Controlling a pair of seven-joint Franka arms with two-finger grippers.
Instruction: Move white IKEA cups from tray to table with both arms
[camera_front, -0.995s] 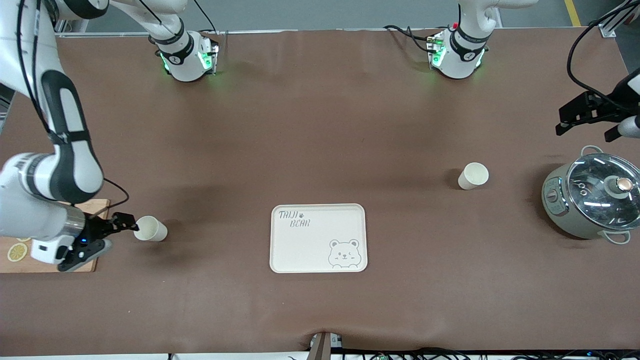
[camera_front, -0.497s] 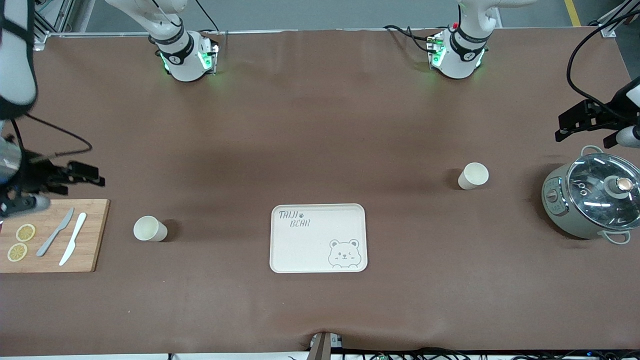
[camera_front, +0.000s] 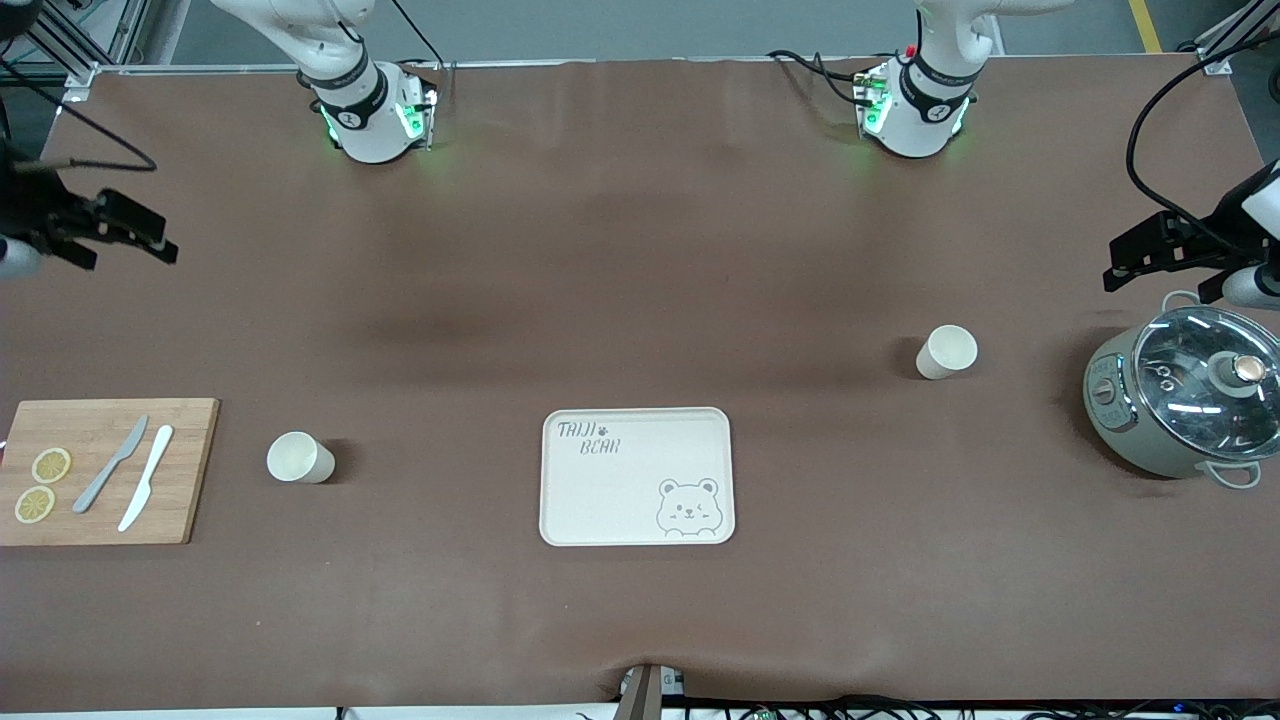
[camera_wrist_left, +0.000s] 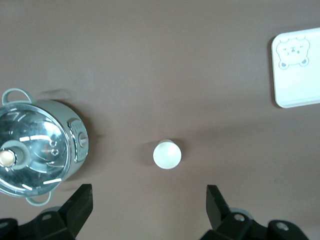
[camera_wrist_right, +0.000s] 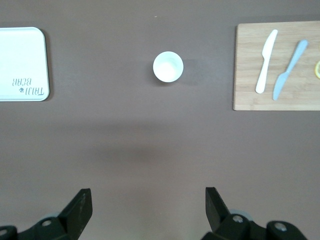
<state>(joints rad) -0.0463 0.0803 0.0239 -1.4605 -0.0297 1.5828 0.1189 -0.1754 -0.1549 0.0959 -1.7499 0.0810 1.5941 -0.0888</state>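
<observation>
Two white cups stand upright on the brown table. One cup is between the cutting board and the bear-printed tray. It shows in the right wrist view. The other cup stands between the tray and the pot. It shows in the left wrist view. My right gripper is open and empty, high over the table at the right arm's end. My left gripper is open and empty, up in the air beside the pot. Both also show in their wrist views: right gripper, left gripper.
A wooden cutting board with two knives and lemon slices lies at the right arm's end. A grey pot with a glass lid stands at the left arm's end. The tray is bare.
My right gripper has drawn back from the cup beside the board, risen and moved toward the robots' side, uncovering the board. My left gripper has shifted slightly. Neither cup has moved.
</observation>
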